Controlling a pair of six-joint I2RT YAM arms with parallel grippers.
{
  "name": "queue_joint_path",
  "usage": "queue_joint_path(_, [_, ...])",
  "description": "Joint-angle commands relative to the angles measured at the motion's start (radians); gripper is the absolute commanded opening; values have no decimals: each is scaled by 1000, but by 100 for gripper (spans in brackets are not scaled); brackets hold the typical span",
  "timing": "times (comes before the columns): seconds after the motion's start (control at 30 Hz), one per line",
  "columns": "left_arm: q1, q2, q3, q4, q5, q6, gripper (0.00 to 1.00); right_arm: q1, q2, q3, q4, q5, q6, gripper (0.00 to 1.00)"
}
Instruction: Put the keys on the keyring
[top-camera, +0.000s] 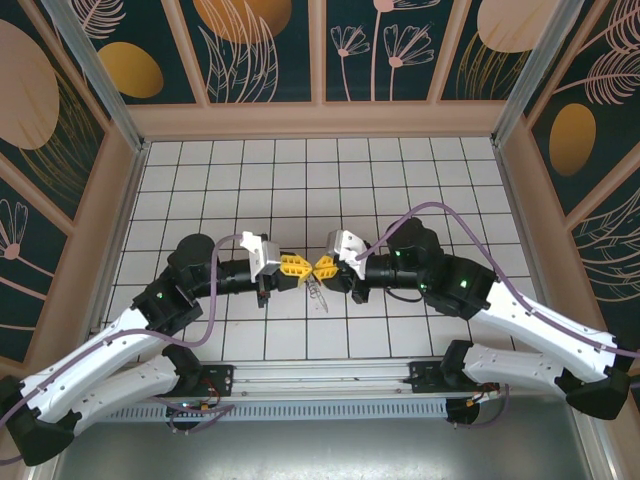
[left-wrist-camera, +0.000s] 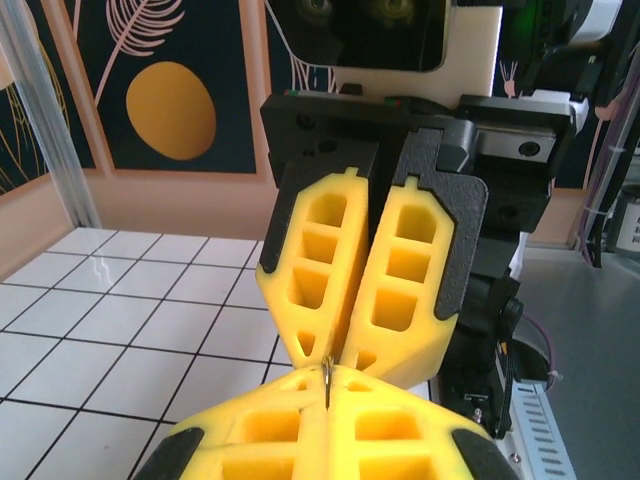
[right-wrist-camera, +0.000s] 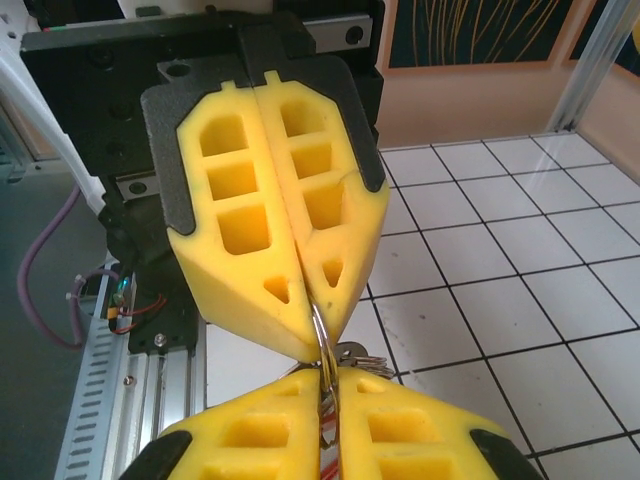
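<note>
My left gripper (top-camera: 297, 267) and right gripper (top-camera: 322, 268) meet tip to tip above the middle of the tiled floor. The keyring (right-wrist-camera: 321, 336), a thin wire loop, runs from the left gripper's shut yellow fingertips (right-wrist-camera: 300, 300) down into the narrow slit between the right gripper's fingertips (right-wrist-camera: 290, 395). Red of the key's tag (right-wrist-camera: 325, 445) shows inside that slit. A bunch of plain keys (right-wrist-camera: 362, 356) hangs beside the tips and dangles below them (top-camera: 318, 293). In the left wrist view a sliver of wire (left-wrist-camera: 327, 380) stands pinched at my left gripper (left-wrist-camera: 328, 378), right gripper (left-wrist-camera: 340, 352) just beyond.
White tiled floor (top-camera: 400, 180) stretches behind and to both sides of the grippers, ringed by tan walls (top-camera: 320, 120). A metal rail (top-camera: 320, 375) with both arm bases runs along the near edge.
</note>
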Motion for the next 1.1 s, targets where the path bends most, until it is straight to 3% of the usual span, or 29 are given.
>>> queue_joint_path(0.0, [4, -5, -4, 205, 21, -62, 0, 10, -14, -28, 33, -20, 17, 11])
queue_joint_path(0.27, [4, 20, -24, 286, 53, -103, 0, 10, -52, -53, 96, 14, 17, 0])
queue_joint_path(0.43, [6, 38, 47, 55, 47, -17, 0, 9, -70, -46, 68, 74, 15, 0])
queue_joint_path(0.57, [4, 63, 127, -186, -6, 88, 20, 10, -45, -5, -13, 116, -4, 0])
queue_joint_path(0.7, [5, 97, 190, -335, -69, 171, 22, 10, 4, 47, -92, 126, -27, 0])
queue_joint_path(1.07, [4, 173, 239, -388, -59, 230, 21, 11, 52, 125, -194, 125, -55, 0])
